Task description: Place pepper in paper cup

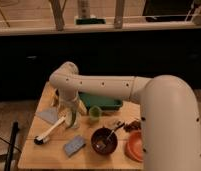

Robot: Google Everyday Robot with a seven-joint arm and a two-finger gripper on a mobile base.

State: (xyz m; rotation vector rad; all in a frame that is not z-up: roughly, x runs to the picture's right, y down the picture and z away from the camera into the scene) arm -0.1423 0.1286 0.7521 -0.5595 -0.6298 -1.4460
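1. The gripper point(70, 107) is hanging over the left side of the wooden table point(34, 150); its hold cannot be told.
2. The paper cup point(72, 120) is sitting just below it, near the green cup point(95, 114).
3. The pepper is not showing distinctly there.

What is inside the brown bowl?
A utensil leans inside the brown bowl; the bottom beneath it is covered. The gripper hangs left of the green cup.

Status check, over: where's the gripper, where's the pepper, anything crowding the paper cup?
Gripper low over table, right at paper cup. Pepper not distinguishable there. Green cup and dish brush close on either side.
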